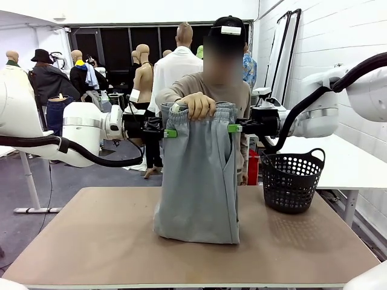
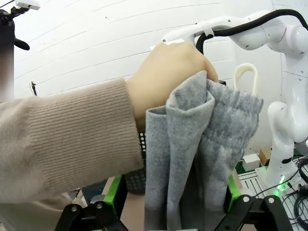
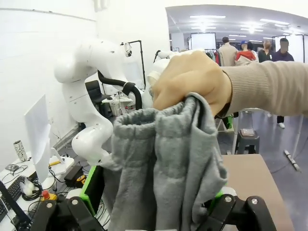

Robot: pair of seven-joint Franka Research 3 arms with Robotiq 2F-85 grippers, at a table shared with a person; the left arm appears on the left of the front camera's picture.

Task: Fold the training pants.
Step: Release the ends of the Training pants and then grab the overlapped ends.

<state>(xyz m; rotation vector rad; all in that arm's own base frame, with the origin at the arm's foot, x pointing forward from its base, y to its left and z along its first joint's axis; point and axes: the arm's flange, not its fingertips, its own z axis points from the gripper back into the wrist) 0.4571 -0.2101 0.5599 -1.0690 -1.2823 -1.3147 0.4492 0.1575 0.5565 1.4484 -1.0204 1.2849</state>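
Note:
The light grey training pants (image 1: pixel 199 175) hang upright from a person's hand (image 1: pixel 198 106), which pinches the gathered waistband at its middle; the leg ends rest on the table (image 1: pixel 91 241). My left gripper (image 1: pixel 166 132) is at the waistband's left edge and my right gripper (image 1: pixel 237 127) at its right edge. In the left wrist view the pants (image 2: pixel 192 144) hang between the spread fingers of the left gripper (image 2: pixel 173 195), below the hand (image 2: pixel 168 72). The right wrist view has the pants (image 3: pixel 163 159) bunched between the wide fingers of the right gripper (image 3: pixel 154 195). Both grippers are open.
A black plastic mesh basket (image 1: pixel 291 180) stands at the table's back right, close to the right arm. The person stands at the far edge behind the pants. A white side table (image 1: pixel 351 163) lies further right.

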